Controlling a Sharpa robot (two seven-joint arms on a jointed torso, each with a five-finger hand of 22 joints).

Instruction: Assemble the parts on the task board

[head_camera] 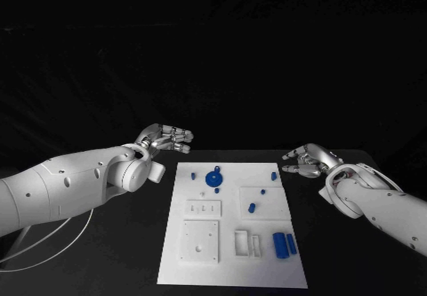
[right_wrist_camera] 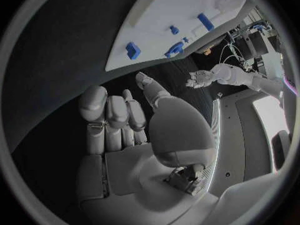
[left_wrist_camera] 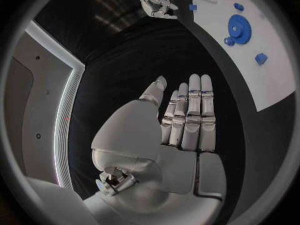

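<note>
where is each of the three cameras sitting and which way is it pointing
Head view: on the robot's head, looking down at the task board; both arms enter, left hand and right hand off the board.
Left wrist view: behind the left hand, facing the blue gear.
Right wrist view: behind the right hand, facing the board's edge.
Both wrist views share the board and the opposite hand.

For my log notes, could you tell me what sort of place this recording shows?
Probably a robotics lab test bench: a black table carries a white task board with small blue parts, and both the left robot hand and right robot hand hover empty beside it.
</note>
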